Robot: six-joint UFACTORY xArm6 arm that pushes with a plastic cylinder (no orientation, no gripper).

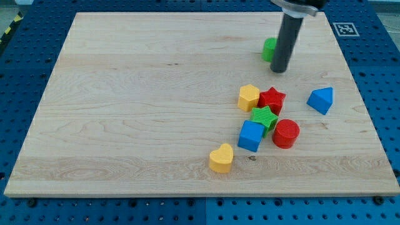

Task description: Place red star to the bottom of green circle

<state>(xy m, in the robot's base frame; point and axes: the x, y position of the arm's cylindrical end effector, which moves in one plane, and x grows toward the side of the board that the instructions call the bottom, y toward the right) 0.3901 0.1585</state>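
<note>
The red star [272, 99] lies right of the board's middle, touching a yellow hexagon [249, 97] on its left and a green star [264, 117] below it. The green circle [269, 49] sits near the view's top right, partly hidden behind my dark rod. My tip [279, 70] rests on the board just below and right of the green circle, about fifty pixels above the red star.
A blue cube [251, 135] and a red cylinder [286, 133] sit below the green star. A yellow heart [221, 158] lies lower left of them. A blue triangular block [320, 99] lies at the right. The wooden board [125, 112] rests on a blue pegboard.
</note>
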